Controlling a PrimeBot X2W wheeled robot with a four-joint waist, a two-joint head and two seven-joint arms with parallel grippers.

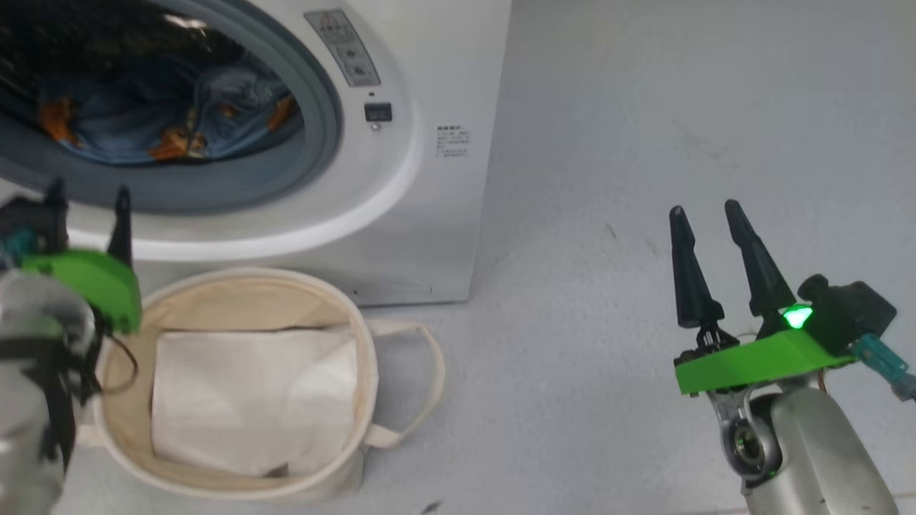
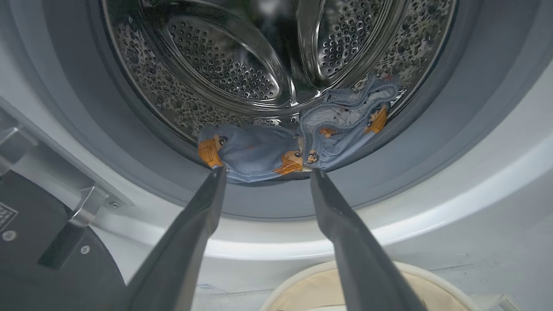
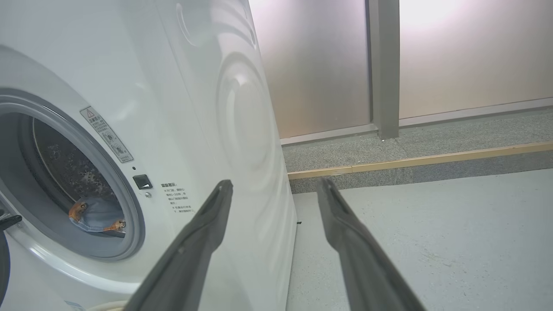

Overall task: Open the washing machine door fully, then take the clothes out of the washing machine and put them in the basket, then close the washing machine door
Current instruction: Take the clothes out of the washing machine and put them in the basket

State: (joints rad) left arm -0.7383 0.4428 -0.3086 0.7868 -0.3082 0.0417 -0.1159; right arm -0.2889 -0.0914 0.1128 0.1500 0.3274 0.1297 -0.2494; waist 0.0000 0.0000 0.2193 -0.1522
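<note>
Look at the head view first. The washing machine (image 1: pixel 401 214) is up at 11 o'clock, and its round mouth is open. The clothes (image 1: pixel 143 121) are inside, low down in the mouth. They are blue with little orange bears on them. The basket (image 1: pixel 250 275) sits on the floor (image 1: pixel 644 107) at 7 o'clock, just in front of the washing machine and under its mouth. A white folded sheet (image 1: pixel 250 400) lies flat in the bottom of the basket.

Your left gripper (image 1: pixel 89 197) is at 9 o'clock, by the basket's left edge. Its two fingers point up at the mouth. They are spread wide and hold nothing. In the left wrist view the two tips point at the blue clothes at 12 o'clock. The tips line up with the bottom edge of the clothes, but you cannot tell if they touch. Behind the clothes is the shiny drum (image 2: pixel 216 65), full of little holes. The washing machine door (image 2: pixel 26 276) is at 8 o'clock in that view. It is dark, swung open, and hangs on a metal hinge (image 2: pixel 88 205).

Your right gripper (image 1: pixel 705 209) is at 4 o'clock in the head view. It is over bare floor, well apart from the washing machine and the basket. Its fingers are wide too, and hold nothing. A green light (image 1: pixel 796 316) glows on it. In the right wrist view the washing machine is at 9 o'clock, and you can see the clothes low in its mouth.
</note>
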